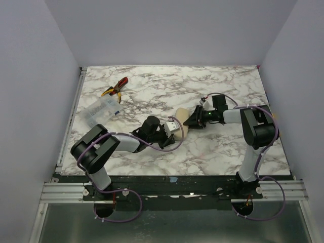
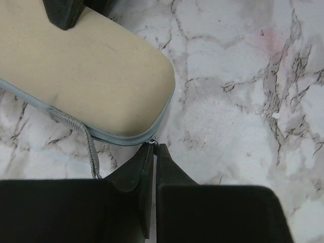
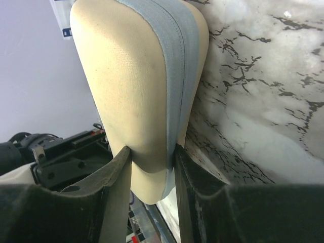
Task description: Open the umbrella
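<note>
A: At mid-tabletop (image 1: 228,152), between the two arms: the umbrella (image 1: 180,126), closed, lying on the marble. Beige fabric, grey band along its edge. Well apart from the other items at far left.

B: Hands?

A: Right hand (image 3: 152,152) is clamped midway along one long edge, a finger on each side. Left hand (image 2: 153,149): fingers pressed together, tips touching a small metal tab (image 2: 152,143) at the corner of the grey band. Whether the tab is actually nipped between them, I cannot tell.

B: Risks from here?

A: Judgement only. The tab is tiny. If the tips merely rest against it, a pull comes away with nothing. The right hand grips a smooth, long edge, so a hard tug from the other side could slide it out. Then the whole umbrella would drag across the tabletop instead of opening. A thin grey cord (image 2: 90,147) runs down beside the left fingers and could snag.

B: Count?

A: One umbrella. Two hands, both at it. One pair of pliers (image 1: 115,87), red and yellow handles. One clear plastic box (image 1: 101,110), just beside the pliers.
</note>
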`<state>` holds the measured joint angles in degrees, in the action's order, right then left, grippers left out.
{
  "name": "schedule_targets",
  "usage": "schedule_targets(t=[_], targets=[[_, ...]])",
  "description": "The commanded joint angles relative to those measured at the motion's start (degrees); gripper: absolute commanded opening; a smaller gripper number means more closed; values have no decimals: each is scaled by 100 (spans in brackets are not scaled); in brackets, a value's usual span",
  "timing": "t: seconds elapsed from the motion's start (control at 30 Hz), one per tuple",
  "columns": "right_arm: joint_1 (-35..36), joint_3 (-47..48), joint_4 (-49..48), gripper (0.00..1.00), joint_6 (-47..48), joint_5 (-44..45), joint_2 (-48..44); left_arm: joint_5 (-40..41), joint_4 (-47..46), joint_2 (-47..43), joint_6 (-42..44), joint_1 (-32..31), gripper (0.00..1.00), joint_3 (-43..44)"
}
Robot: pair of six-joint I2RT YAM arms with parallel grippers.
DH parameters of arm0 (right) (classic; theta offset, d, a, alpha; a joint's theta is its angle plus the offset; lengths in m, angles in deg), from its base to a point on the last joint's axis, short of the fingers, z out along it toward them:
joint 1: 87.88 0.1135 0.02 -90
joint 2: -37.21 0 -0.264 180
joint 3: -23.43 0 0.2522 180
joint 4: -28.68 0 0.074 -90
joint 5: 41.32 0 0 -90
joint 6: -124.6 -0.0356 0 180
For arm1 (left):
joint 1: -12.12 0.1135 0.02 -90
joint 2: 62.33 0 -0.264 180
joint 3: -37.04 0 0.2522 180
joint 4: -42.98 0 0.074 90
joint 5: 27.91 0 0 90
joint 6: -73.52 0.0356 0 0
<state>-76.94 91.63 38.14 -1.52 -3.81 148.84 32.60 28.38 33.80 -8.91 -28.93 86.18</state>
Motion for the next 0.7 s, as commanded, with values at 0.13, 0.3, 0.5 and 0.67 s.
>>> schedule_targets(t=[0.13,0.3,0.5,0.67], targets=[[-64,-770,-441,1,-202,908,-86,143,429,449,-1530,-100,0,762],[-93,-898,146,25,809,725,-702,-184,822,338,-1383,301,0,828],[-236,-295,1827,77,3031,575,-1284,-453,1206,485,-1134,691,0,1047],[-262,342,3485,81,6078,533,-1758,-656,1587,611,-984,871,0,1340]])
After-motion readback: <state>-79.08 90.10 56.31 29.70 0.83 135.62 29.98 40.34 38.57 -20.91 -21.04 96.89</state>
